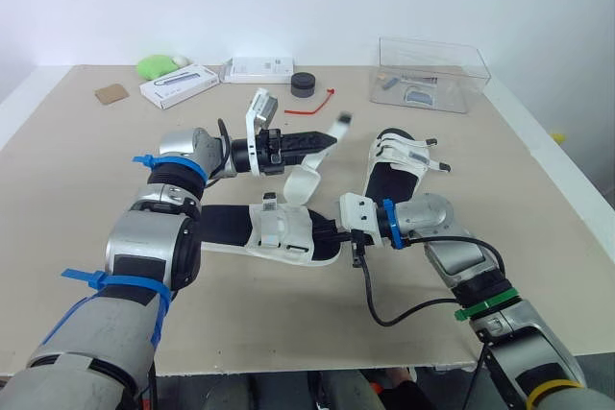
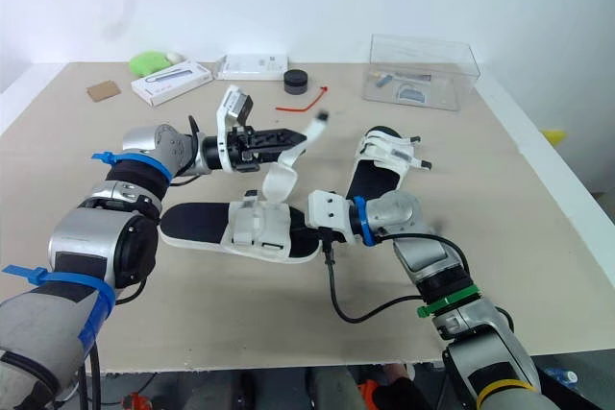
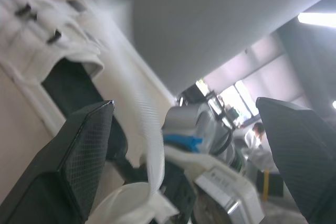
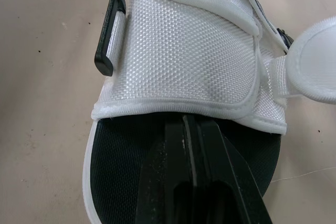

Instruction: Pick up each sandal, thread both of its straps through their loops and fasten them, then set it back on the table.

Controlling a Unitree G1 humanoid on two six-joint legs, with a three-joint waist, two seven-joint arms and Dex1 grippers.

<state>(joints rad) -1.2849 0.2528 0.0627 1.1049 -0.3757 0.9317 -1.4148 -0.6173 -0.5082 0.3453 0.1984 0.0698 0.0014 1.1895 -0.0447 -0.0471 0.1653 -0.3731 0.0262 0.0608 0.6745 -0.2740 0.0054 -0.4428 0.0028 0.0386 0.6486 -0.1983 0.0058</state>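
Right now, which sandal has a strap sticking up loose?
The near sandal, lying crosswise: a white strap curls up from it by the left pincer. The far sandal has its straps flat.

Beige table (image 1: 77,160), tabletop read as dial. Cardboard square (image 1: 111,93) at 10 o'clock. Green lump (image 1: 154,66) at 11, long white box (image 1: 179,85) just beside it. Flat white box (image 1: 258,69), black puck (image 1: 304,84) and red strip (image 1: 309,106) near 12. Clear container (image 1: 430,74) at 1, small items inside.
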